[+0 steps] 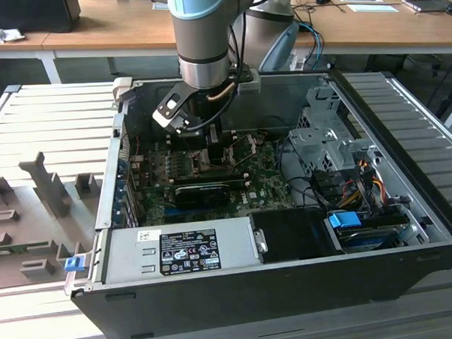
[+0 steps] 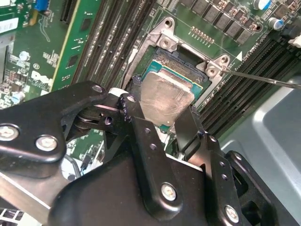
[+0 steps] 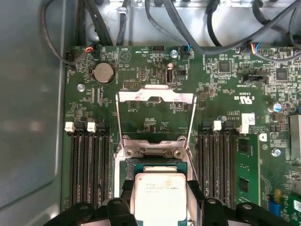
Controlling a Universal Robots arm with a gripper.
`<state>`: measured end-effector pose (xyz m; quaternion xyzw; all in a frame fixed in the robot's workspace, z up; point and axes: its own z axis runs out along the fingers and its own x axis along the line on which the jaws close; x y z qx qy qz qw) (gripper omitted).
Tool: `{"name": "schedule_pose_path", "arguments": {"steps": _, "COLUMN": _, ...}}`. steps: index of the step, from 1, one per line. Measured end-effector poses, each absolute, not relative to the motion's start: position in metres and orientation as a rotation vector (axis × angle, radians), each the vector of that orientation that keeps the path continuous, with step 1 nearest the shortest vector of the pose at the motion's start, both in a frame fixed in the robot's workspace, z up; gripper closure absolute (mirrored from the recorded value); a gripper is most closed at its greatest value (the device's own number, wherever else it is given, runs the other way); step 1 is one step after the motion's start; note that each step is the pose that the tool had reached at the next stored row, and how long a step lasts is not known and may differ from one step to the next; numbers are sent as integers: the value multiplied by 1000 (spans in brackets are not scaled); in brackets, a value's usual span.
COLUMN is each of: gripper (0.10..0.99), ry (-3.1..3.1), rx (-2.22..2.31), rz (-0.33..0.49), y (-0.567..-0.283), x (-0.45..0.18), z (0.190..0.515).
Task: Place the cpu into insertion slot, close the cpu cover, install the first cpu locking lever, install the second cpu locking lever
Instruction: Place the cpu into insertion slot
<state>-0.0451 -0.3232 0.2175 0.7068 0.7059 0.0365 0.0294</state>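
Over the insertion slot (image 2: pixel 178 59), upright arm (image 1: pixel 201 28), hand (image 2: pixel 160 110) tight around the cpu (image 2: pixel 164 94).

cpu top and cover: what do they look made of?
cpu: metal top, dull silvery-grey with soft, smeared glare; a green substrate edge shows under it. cover: thin bare sheet metal, probably steel; bright, reflective, with folded edges.

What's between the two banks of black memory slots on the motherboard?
In the first wrist view, the insertion slot, with the cpu in the gripper over it and the cpu cover swung open.
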Motion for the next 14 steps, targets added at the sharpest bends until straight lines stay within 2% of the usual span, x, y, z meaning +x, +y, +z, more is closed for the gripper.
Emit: {"name": "schedule_pose_path", "arguments": {"steps": 14, "gripper": 557, "ry": 2154, "rx": 2193, "rz": 102, "y": -320, "x": -47, "z": 204}}
